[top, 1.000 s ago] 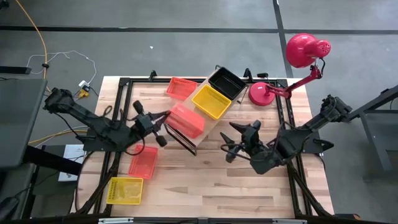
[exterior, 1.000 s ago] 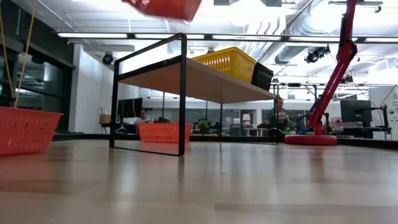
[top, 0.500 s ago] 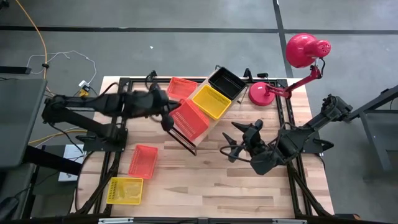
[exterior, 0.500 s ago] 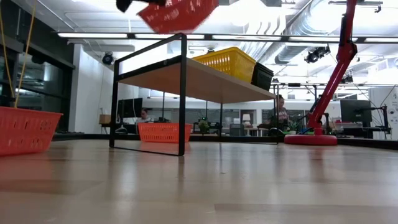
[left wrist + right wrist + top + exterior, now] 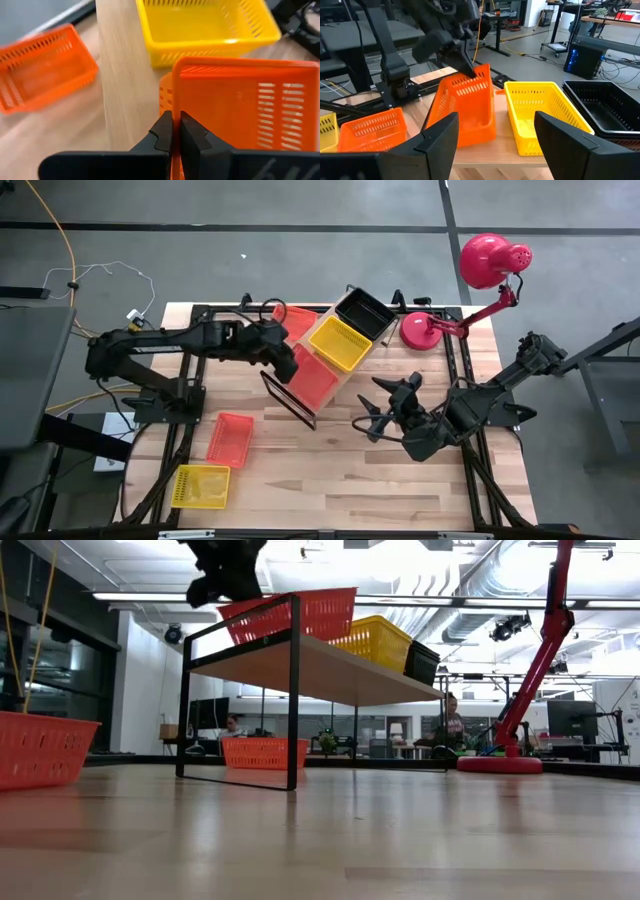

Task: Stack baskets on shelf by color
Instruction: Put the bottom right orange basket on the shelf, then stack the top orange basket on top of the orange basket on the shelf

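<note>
Gripping the rim of an orange basket [image 5: 313,378], the left claw [image 5: 283,358] has its fingers pinched shut on the near wall, as the left wrist view shows plainly. This basket sits on the shelf [image 5: 288,392] just left of centre in the high view, right beside the yellow basket [image 5: 340,343], with a black basket [image 5: 364,312] at the shelf's upper end. In the right wrist view it leans, its base seemingly not yet flat on the board. If released while tilted, it may tip or slide off the shelf's open edge; a push further right would likely shove the yellow basket. The left arm reaches in from the frame's left, stretched nearly level, wrist angled down onto the rim. The right claw [image 5: 372,423] waits lower right of centre above the bench [image 5: 330,480], fingers spread apart. Three more baskets lie off the shelf: orange [image 5: 297,321], orange [image 5: 230,439], yellow [image 5: 201,485].
</note>
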You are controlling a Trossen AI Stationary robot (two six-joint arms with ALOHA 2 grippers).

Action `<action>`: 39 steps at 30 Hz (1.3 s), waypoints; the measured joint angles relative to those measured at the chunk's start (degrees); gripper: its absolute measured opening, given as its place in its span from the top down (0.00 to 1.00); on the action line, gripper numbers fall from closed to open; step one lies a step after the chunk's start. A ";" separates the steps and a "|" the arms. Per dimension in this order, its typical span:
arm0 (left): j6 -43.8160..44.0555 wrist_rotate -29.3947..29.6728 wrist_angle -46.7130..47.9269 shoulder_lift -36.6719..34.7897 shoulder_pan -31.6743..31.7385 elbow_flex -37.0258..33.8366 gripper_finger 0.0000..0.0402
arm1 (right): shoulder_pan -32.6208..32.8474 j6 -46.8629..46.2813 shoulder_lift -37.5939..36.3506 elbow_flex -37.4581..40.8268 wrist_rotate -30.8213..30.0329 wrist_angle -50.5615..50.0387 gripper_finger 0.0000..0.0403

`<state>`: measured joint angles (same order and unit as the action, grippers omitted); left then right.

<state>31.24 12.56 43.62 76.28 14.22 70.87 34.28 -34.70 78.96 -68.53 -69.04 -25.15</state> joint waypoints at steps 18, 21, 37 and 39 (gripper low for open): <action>-0.59 -4.18 1.67 2.64 0.02 0.00 0.90 | -0.02 -2.99 0.02 0.00 1.79 -2.99 0.39; -1.43 -4.17 1.66 2.62 0.02 0.00 0.85 | -0.02 -2.99 0.02 0.00 1.79 -2.97 0.39; -9.65 8.97 3.32 -8.25 3.76 5.32 0.65 | -0.15 -5.40 0.02 0.00 1.85 -2.94 0.39; -11.34 14.33 2.99 -10.12 5.24 4.36 0.65 | -0.15 -5.40 0.02 0.00 2.03 -2.94 0.39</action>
<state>19.90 26.89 46.61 66.16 19.46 75.23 34.13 -40.10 78.98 -68.53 -67.00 -28.10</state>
